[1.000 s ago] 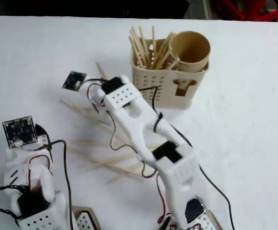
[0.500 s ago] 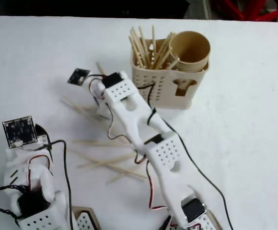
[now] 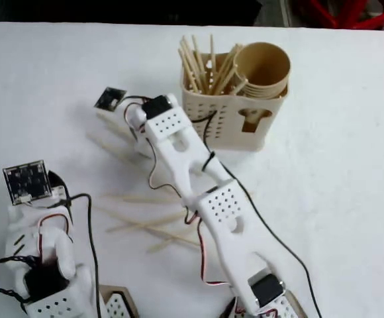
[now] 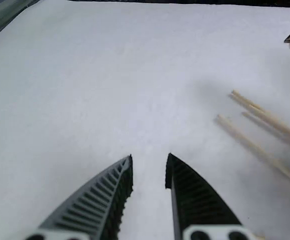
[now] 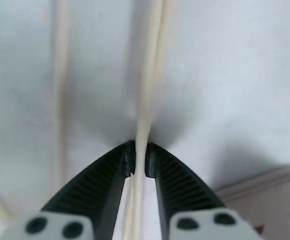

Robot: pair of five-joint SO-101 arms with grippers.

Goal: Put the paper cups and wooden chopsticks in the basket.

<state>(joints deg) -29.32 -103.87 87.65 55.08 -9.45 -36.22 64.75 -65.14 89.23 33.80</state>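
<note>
Right end effector [image 5: 140, 159] tight around one chopstick [image 5: 148, 75].

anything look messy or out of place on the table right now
Yes: several loose chopsticks lie scattered at crossing angles on the table, outside the basket. The right gripper is shut on a chopstick among them. Those in the basket fan out unevenly beside the paper cups.

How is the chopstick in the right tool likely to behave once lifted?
Probably stiff and light: the chopstick looks like a thin, straight wooden stick. The right tool pinches it at one narrow spot, so it may swivel or tilt. If dropped, it could roll on the smooth table.
</note>
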